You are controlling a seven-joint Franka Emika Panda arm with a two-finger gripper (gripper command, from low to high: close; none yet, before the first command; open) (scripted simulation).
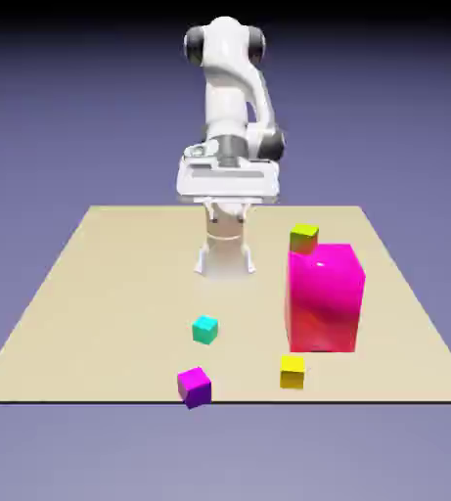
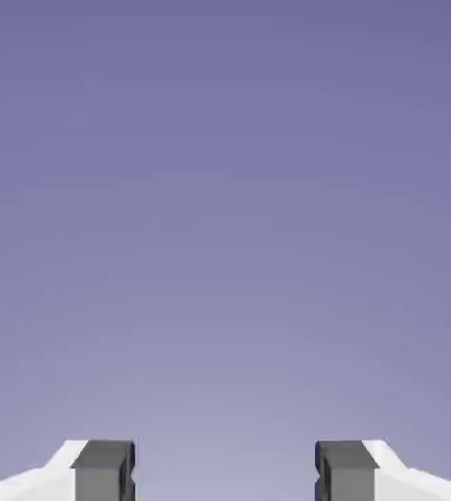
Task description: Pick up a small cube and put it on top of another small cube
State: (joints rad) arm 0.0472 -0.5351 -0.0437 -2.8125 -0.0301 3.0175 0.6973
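The gripper (image 2: 225, 475) stands wide apart with nothing between its fingers; in the hand view the two grey fingertips (image 2: 104, 470) sit at the bottom edge and only the plain blue-violet backdrop (image 2: 225, 196) shows beyond them. In the exterior view the arm (image 1: 231, 98) is raised at the far edge of the table (image 1: 102, 284), its hand (image 1: 227, 178) well above the surface and well apart from every block.

The small cyan cube (image 1: 205, 330) rests on the table, near the middle of the front half, touching nothing. The small magenta-purple cube (image 1: 195, 387) sits nearer the front edge, slightly toward the exterior view's left of the cyan cube. A small yellow cube (image 1: 292, 372) lies toward the exterior view's right, just in front of the big magenta block (image 1: 324, 298). A second small yellow-green cube (image 1: 304, 237) rests on the block's top far corner.
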